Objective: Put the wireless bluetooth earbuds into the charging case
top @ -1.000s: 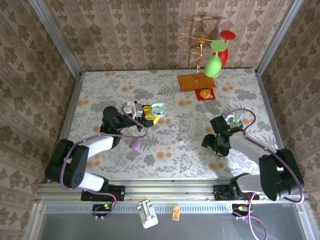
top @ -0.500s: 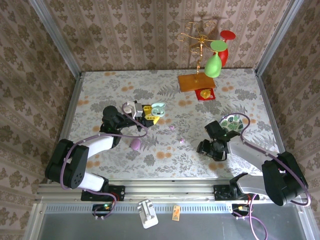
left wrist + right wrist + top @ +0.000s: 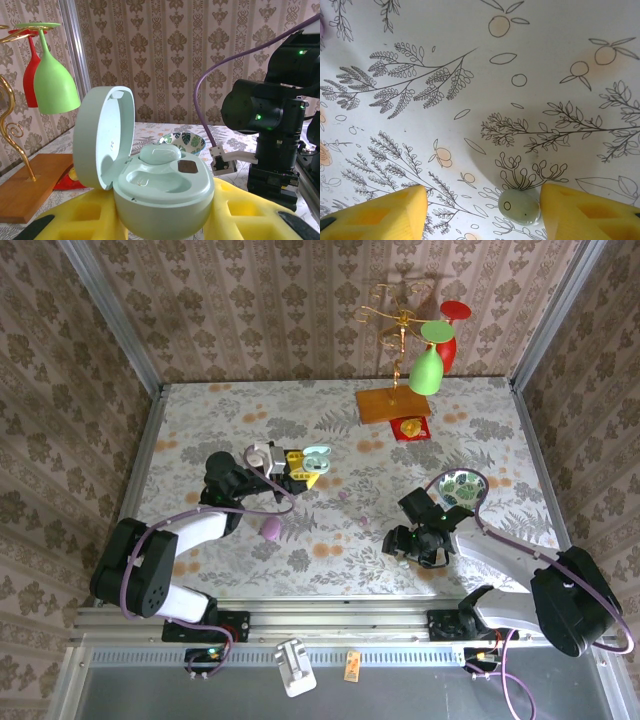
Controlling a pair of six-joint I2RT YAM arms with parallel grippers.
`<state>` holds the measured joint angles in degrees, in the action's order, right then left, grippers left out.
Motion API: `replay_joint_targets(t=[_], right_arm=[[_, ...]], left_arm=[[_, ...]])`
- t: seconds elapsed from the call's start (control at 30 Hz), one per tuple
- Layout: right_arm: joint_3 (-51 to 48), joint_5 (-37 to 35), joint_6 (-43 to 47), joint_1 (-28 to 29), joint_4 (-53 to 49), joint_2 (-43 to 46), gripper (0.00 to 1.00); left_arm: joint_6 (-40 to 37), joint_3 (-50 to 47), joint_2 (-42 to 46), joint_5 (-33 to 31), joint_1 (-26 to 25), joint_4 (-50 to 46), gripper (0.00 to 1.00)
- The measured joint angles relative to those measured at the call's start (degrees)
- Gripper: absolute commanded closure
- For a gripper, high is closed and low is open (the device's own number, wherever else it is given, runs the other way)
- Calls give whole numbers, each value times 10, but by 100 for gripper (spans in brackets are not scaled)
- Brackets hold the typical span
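One earbud [image 3: 159,153] in open mint case [image 3: 161,196], in left pincer [image 3: 162,217]

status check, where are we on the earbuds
Left gripper shut on open charging case, one seated earbud inside. Right gripper open, jaws straddling loose earbud on table. Lilac case lies apart, not in the way.

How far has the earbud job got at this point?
Done: the mint case is open in the left end effector, with one earbud apparently seated in its far slot. In hand: the right end effector hangs open over a second earbud on the table. Left: grip it, carry it over and seat it in the empty near slot.
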<state>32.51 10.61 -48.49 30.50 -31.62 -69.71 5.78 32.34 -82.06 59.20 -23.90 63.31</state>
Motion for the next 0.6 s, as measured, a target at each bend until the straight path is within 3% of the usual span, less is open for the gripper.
replay_joint_targets(t=[0.17, 0.6], right_arm=[[0, -11, 9, 0, -16, -7, 32], [-17, 46, -10, 24, 35, 0, 38]], left_arm=[[0, 0, 0, 0, 0, 0, 74], [0, 0, 0, 0, 0, 2, 74]])
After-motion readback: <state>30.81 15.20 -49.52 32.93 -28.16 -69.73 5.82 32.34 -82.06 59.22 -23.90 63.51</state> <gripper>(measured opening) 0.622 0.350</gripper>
